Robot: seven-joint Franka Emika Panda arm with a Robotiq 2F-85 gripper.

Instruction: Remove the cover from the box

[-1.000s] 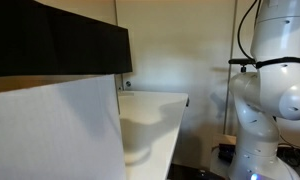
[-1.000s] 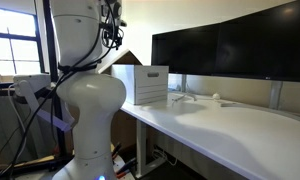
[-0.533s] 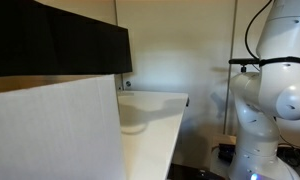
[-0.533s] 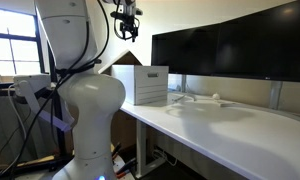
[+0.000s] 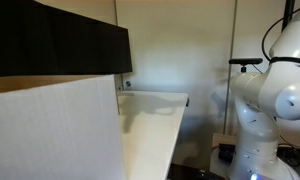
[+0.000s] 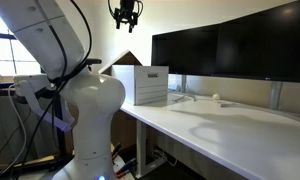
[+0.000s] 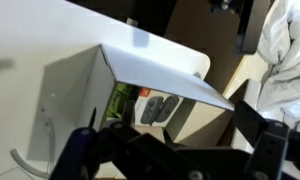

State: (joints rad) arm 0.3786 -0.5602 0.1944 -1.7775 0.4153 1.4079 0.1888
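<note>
One arm, with the hand (image 6: 125, 16) high above the counter (image 6: 240, 130) and well apart from the box (image 6: 147, 85). Wrist view: fingers (image 7: 85, 150) spread wide with nothing between them, so the hand is open and empty. The box stands at the counter's end near the robot base, just in front of the black monitors (image 6: 230, 50). Wrist view: the cover (image 7: 160, 68) is raised at an angle over the open box, with printed packages showing inside. In an exterior view the box's white wall (image 5: 50, 135) fills the lower left foreground, with a brown strip along its top.
</note>
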